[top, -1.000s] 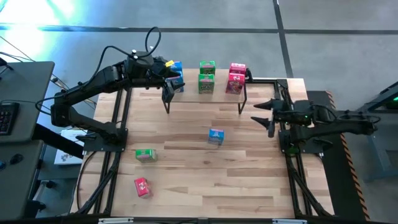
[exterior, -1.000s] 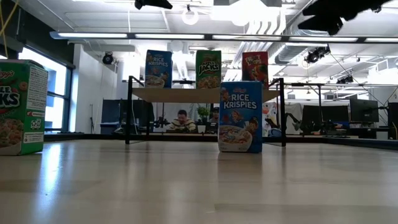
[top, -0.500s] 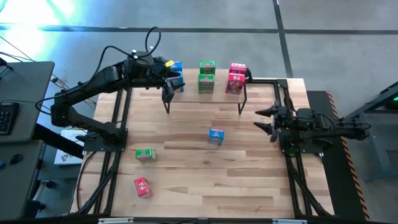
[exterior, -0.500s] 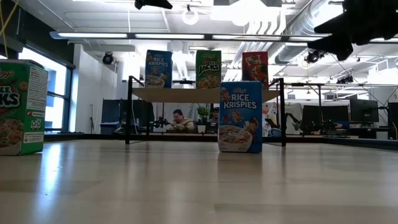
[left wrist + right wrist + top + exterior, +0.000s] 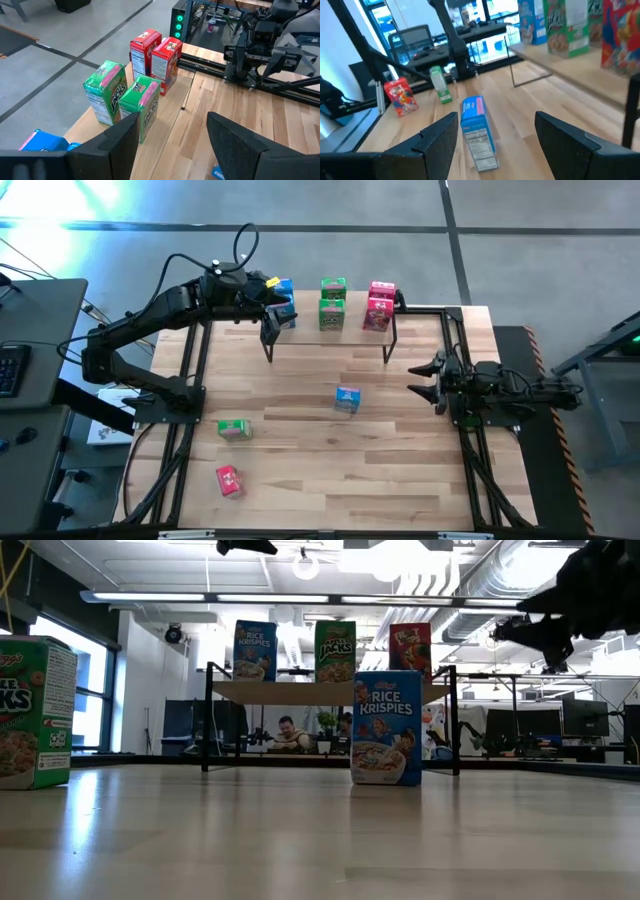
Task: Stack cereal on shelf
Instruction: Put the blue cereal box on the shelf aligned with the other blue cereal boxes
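Left gripper (image 5: 272,320) spread empty upper centre by shelf (image 5: 352,330), right gripper (image 5: 428,376) spread empty mid-right, blue Rice Krispies box (image 5: 347,398) stood centre.

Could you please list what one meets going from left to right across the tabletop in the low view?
Green cereal box → shelf's left leg → blue cereal box → shelf's right leg.

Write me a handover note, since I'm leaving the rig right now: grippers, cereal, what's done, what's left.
Left gripper: open, empty, over the shelf's left end.
Right gripper: open, empty, at the table's right edge, aimed at the blue box.
Done: six boxes on the shelf, two blue, two green, two red.
Left: blue box mid-table, green box and red box front left.
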Available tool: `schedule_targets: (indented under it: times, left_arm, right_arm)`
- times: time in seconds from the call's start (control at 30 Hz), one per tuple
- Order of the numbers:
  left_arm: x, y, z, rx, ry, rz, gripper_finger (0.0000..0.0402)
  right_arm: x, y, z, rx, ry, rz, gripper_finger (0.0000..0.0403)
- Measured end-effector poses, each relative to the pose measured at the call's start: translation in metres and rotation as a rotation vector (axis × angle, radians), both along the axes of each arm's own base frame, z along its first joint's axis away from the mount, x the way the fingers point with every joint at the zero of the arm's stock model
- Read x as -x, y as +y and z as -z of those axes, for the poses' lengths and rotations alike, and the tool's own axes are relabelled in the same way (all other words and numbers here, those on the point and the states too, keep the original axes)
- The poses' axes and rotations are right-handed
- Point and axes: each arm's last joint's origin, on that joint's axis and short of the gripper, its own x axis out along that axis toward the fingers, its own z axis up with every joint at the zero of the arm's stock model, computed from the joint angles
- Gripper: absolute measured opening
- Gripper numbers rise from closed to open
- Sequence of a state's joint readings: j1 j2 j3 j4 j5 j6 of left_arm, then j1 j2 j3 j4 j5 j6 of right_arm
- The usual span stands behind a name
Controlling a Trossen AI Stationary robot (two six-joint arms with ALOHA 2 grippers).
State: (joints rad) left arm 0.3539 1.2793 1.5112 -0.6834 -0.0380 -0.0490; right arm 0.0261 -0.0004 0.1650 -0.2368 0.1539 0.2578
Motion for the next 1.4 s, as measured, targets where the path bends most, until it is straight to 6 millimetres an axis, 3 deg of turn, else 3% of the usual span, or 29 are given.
schedule_targets:
  times: [0.63,1.23,1.4]
  left_arm:
    - [0.000,0.000,0.000,0.000,0.000,0.000,0.0221]
    - [0.000,0.000,0.000,0.000,0.000,0.000,0.0221]
    - [0.000,0.000,0.000,0.000,0.000,0.000,0.0221]
  right_arm:
    - [0.000,0.002,0.019,-0.023,0.149,-0.082,0.0257]
    - [0.001,0.002,0.025,-0.189,0.197,-0.023,0.0257]
    - [0.001,0.002,0.025,-0.158,0.201,-0.025,0.0257]
